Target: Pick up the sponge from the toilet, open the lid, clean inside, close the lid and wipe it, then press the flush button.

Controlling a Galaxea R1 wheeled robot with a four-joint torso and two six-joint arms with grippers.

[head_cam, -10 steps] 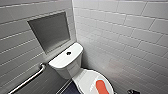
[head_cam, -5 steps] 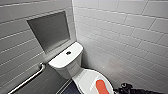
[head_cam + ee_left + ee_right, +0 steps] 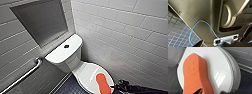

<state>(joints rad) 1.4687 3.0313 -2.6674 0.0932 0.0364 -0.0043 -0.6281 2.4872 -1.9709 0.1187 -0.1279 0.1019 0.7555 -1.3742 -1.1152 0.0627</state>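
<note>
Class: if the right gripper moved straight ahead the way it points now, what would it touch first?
Most likely the sponge, which lies flat on the closed lid directly ahead of the right gripper. Depth is hard to judge.

sponge near end cut off, lid front edge cropped

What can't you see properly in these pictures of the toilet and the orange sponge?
- Inside the toilet bowl: in the head view it is hidden under the shut lid.
- The sponge: in the right wrist view one end is cut off by the picture's edge.
- The grab rail: in the head view its lower end is cut off at the edge.
- The tiled floor: in the left wrist view much of it is hidden behind the robot's dark plate.
</note>
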